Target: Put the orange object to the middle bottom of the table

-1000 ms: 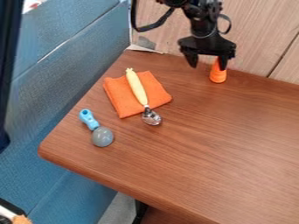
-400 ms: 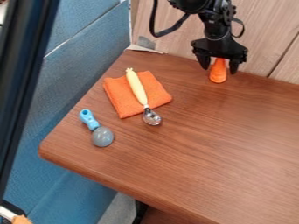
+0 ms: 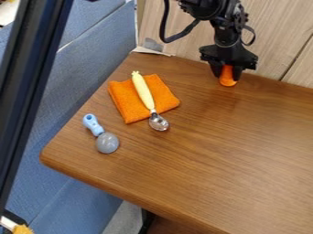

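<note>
Gripper (image 3: pixel 227 76) points down at the far side of the wooden table (image 3: pixel 207 160). Jaws part-way apart, one against each side of the orange object (image 3: pixel 227 82), gripping it.

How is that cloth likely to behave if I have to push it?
The orange cloth looks soft and folded, so it would probably bunch or crease rather than slide stiffly. The spoon lies across it, handle on the fabric, and would likely be dragged along or shift. The cloth lies flat, so tipping seems unlikely.
</note>
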You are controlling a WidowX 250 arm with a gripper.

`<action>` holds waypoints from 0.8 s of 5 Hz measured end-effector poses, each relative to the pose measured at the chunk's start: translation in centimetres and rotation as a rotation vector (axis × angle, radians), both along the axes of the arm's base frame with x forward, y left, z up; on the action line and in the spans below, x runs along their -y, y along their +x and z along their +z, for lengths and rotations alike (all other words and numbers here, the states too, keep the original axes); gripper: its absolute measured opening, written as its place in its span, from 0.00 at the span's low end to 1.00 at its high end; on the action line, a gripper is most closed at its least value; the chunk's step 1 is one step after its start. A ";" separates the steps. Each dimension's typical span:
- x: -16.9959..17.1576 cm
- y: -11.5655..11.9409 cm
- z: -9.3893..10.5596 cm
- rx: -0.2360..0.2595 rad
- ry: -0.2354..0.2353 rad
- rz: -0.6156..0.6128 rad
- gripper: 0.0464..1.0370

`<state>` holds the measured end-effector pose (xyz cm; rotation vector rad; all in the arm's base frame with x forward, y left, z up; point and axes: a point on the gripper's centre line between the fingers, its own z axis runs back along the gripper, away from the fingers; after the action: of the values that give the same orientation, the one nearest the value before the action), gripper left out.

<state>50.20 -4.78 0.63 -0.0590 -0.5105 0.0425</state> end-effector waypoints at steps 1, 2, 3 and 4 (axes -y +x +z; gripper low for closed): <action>0.0 -0.4 -0.3 -0.004 -0.005 0.007 0.45; 0.1 -0.9 0.0 -0.020 -0.013 0.010 0.45; 0.1 -1.7 1.0 -0.018 -0.012 0.009 0.45; 0.7 -3.5 4.3 0.032 0.039 -0.024 0.45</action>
<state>46.72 -5.44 4.91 -0.0282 -0.5423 0.0081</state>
